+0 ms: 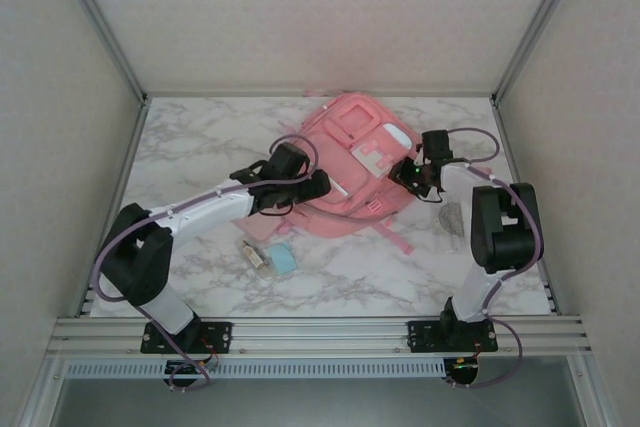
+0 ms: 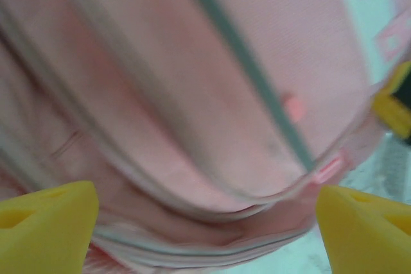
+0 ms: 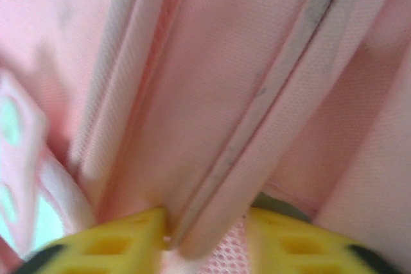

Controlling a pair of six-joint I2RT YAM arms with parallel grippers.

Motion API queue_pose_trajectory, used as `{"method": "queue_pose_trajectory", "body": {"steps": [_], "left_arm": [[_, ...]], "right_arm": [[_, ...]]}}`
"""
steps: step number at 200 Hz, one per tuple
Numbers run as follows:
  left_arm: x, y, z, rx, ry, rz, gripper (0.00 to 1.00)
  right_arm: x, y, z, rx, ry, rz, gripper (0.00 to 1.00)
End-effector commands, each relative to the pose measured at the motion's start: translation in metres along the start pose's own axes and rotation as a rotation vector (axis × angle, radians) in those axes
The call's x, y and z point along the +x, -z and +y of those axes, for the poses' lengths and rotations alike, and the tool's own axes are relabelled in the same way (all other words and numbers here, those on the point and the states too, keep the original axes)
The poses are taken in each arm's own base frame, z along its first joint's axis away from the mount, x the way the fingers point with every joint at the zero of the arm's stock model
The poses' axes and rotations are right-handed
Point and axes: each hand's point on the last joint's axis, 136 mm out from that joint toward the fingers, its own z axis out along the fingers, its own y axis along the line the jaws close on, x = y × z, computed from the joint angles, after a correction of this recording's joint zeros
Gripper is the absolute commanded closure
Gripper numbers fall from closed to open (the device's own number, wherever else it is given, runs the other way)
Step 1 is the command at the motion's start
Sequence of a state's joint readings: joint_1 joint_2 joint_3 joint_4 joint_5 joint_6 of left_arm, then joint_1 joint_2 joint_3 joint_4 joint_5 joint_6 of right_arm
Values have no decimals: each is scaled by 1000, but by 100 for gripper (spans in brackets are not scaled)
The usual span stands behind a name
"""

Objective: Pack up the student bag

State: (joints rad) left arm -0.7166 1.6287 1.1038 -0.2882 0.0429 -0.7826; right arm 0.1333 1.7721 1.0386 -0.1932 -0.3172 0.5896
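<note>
On the marble table (image 1: 200, 137), a little toward 12 o'clock from its middle, the student bag (image 1: 355, 162) is lying flat with its front pockets facing up. The left claw (image 1: 318, 187) is reaching in at the bag's 8 o'clock edge. In the left wrist view its yellow fingers (image 2: 45, 222) are standing spread wide, with the bag's pink fabric and a grey zip line running above the gap between them; whether they are touching the fabric I cannot tell. The right claw (image 1: 408, 175) is sitting at the bag's 3 o'clock edge, and in the right wrist view its two yellow fingers (image 3: 122, 245) are pinching a raised fold of the pink fabric between them. At 7 o'clock from the bag, near it but apart, a small blue thing (image 1: 281, 259) and a small pale thing (image 1: 256, 255) are lying side by side on the bare marble
</note>
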Motion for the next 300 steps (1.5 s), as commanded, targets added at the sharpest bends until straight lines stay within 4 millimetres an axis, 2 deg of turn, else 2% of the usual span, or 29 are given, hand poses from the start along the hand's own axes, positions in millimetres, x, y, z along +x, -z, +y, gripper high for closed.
{"method": "queue_pose_trajectory", "body": {"steps": [1,3,38,43,68,92,121,147,160,176,204,227,257,275,300], "left_arm": [[4,-23,13,-33,44,-13,13],[2,-25,13,-33,43,-18,13],[-16,-64,13,-72,28,-87,13],[-24,-69,7,-58,16,-116,13],[-45,-98,5,-98,-30,-159,13],[-74,-122,-2,-81,-31,-175,13],[-118,-123,-23,-51,-83,-229,13],[-136,-108,-40,-67,-156,-207,14],[-136,-94,-42,-88,-185,-178,14],[-126,-71,-45,-115,-231,-135,14],[-90,-30,-50,-198,-349,-102,14],[-58,-14,-56,-230,-393,-103,14],[-25,-18,-68,-224,-414,-91,14],[-13,-31,-66,-266,-446,-82,15],[-7,-49,-57,-320,-475,-78,17]], "right_arm": [[-21,-11,0,-29,-61,-70,98],[-21,-11,0,-32,-61,-69,100],[-8,-4,3,-64,-61,-52,100],[-7,-1,4,-72,-62,-52,100],[13,9,5,-106,-96,-35,100],[37,16,3,-117,-113,-19,100],[57,19,11,-157,-168,2,100],[66,13,33,-209,-147,8,100],[67,9,41,-205,-148,1,100],[63,6,48,-205,-171,-28,100],[56,1,54,-218,-214,-72,100],[52,-5,58,-225,-232,-77,100],[50,-12,63,-238,-251,-75,100],[51,-14,68,-253,-261,-75,100],[52,-13,72,-264,-259,-73,100]]}}
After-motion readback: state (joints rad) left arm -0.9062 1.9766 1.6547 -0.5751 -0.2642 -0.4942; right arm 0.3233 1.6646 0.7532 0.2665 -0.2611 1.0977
